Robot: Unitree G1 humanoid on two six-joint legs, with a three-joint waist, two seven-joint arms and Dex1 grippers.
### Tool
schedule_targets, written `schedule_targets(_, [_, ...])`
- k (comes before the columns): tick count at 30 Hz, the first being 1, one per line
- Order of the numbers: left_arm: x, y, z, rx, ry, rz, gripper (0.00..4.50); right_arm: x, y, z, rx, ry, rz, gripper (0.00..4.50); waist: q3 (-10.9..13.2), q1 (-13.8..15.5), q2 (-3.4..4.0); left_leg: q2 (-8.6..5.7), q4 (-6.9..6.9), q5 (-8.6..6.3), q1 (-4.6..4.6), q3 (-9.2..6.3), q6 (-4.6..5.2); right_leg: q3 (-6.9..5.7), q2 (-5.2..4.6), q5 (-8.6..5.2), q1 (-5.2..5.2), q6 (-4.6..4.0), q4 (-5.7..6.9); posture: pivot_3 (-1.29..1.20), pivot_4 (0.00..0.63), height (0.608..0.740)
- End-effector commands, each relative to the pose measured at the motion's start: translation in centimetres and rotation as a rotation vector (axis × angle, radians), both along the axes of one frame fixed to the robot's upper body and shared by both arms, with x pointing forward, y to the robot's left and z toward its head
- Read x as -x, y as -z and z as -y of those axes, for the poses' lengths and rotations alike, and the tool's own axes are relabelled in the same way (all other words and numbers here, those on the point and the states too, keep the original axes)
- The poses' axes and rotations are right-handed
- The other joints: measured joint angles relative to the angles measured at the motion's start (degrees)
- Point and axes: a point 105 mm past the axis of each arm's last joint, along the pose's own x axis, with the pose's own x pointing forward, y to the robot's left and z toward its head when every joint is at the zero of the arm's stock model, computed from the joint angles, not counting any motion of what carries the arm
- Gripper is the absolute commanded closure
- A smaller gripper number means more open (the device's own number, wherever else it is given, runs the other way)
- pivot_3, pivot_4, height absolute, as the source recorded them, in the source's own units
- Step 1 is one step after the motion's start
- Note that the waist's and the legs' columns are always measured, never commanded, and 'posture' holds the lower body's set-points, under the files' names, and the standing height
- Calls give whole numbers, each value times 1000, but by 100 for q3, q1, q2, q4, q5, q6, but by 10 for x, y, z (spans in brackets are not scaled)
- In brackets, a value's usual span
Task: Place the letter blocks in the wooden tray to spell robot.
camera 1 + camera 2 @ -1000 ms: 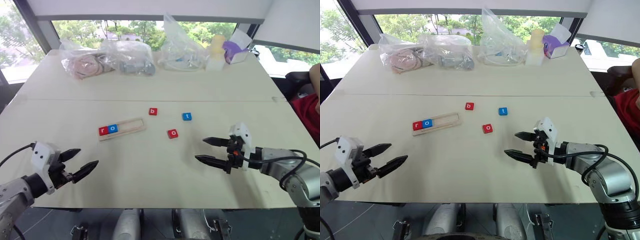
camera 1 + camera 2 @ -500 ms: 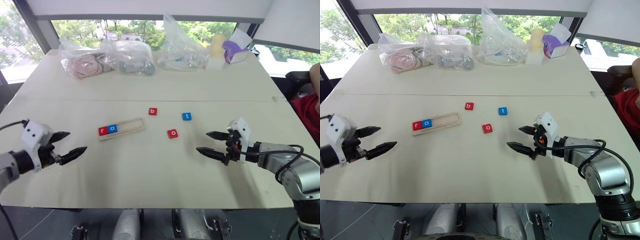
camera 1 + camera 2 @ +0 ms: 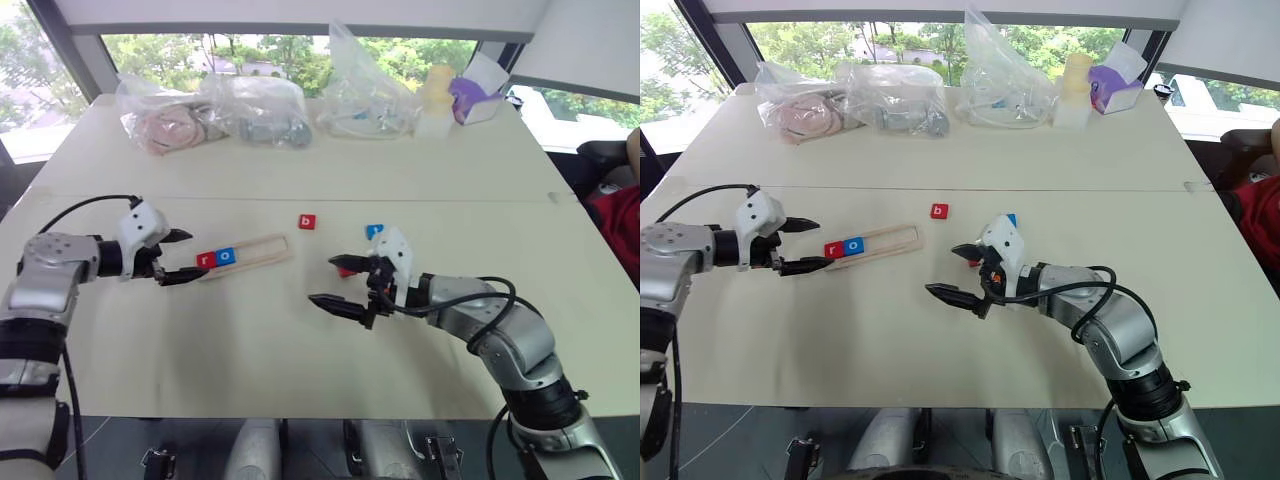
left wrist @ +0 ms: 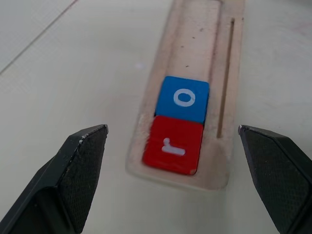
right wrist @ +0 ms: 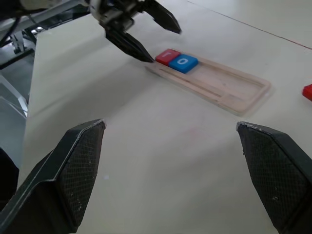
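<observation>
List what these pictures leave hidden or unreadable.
- Red o block: mostly behind the right claw in both eye views, letter unseen.
- Blue t block: partly covered by that claw's white housing, letter unreadable.
- Bag contents at the table's far edge: obscured by crinkled plastic.

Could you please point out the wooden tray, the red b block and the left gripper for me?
wooden tray (image 3: 262,249), left eye view, on the bare floor of its empty part.
red b block (image 3: 307,222), left eye view, on its top face.
left gripper (image 3: 184,255), left eye view, midway between its open fingertips.
</observation>
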Motion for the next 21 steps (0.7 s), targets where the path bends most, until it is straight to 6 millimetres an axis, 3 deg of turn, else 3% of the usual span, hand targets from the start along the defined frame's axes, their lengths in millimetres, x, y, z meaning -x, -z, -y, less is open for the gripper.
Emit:
schedule_targets(1, [-8,2,3,-11,19,9,0,6,-7,-3,-18,-1,36,47,0,-7,0,-1,4,0,-1,0,0,0,1,0,0,0,5,0,150,735])
schedule_targets(9, [-8,38,3,-109,50,-69,0,0,-16,3,-54,58,76,47,-4,-16,-1,-1,52,0,4,-3,1,0,4,0,3,0,54,0,150,735])
schedule_targets(13, [-2,45,5,-110,93,-101,0,-5,-19,9,-54,100,97,47,-5,-45,0,0,49,-1,75,-1,1,3,6,-2,69,-2,52,0,150,735])
schedule_targets(17, [2,49,4,-132,114,-116,1210,-10,-19,15,-52,136,107,0,-8,-36,1,7,43,-1,93,-4,2,4,5,-5,86,-5,48,0,150,735])
schedule_targets(21, [3,50,6,-99,109,-142,1363,-12,-18,18,-47,150,106,0,-8,-41,2,7,43,-2,93,-4,2,5,3,-3,86,-1,49,0,150,735])
